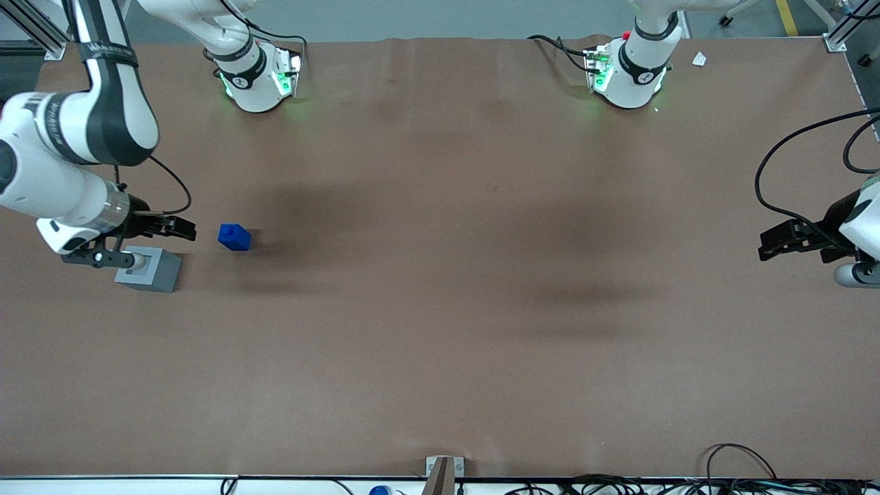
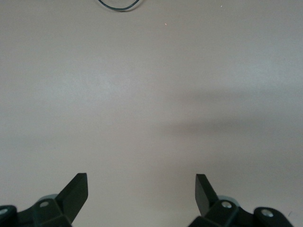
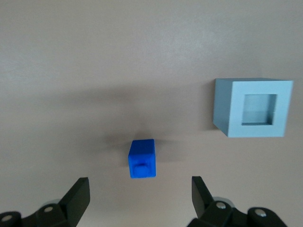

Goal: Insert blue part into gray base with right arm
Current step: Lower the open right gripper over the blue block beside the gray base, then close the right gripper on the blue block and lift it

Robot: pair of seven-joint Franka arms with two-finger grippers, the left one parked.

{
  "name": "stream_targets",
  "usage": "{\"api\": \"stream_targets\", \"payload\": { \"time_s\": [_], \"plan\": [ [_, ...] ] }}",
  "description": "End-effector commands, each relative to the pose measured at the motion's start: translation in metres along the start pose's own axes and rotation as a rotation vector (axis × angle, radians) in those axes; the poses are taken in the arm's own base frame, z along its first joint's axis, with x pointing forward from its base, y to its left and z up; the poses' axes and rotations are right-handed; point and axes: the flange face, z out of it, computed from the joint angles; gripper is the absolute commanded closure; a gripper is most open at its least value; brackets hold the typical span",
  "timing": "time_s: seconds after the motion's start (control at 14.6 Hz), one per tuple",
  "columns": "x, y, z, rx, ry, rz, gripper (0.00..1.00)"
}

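The blue part (image 1: 234, 236) stands on the brown table toward the working arm's end, its stub visible in the right wrist view (image 3: 142, 159). The gray base (image 1: 150, 269) sits beside it, a little nearer the front camera, with its square recess empty and facing up (image 3: 253, 107). My right gripper (image 1: 180, 229) hovers above the table just short of the blue part, between it and the arm's wrist. In the right wrist view the gripper (image 3: 140, 187) is open and empty, with the blue part lying ahead of the gap between the fingers, apart from them.
The brown table cover (image 1: 440, 309) spreads wide toward the parked arm's end. The two arm bases (image 1: 258, 75) (image 1: 629, 72) stand at the table's edge farthest from the front camera. A small bracket (image 1: 441, 471) and cables (image 1: 742, 474) lie at the nearest edge.
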Motion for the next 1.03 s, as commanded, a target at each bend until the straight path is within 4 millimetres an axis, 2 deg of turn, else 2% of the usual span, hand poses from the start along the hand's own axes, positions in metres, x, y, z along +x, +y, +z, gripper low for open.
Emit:
{"api": "stream_targets", "payload": {
  "time_s": [0.0,0.21,0.55,0.82,0.96],
  "plan": [
    [-0.013,0.000,0.035,-0.005,0.012,-0.005,0.10],
    [-0.012,-0.001,0.060,-0.010,-0.009,-0.003,0.13],
    [-0.027,-0.005,0.105,-0.011,-0.026,-0.007,0.15],
    [-0.033,-0.018,0.119,-0.017,-0.053,-0.029,0.17],
    [-0.038,-0.016,0.126,-0.019,-0.070,-0.029,0.17]
  ]
}}
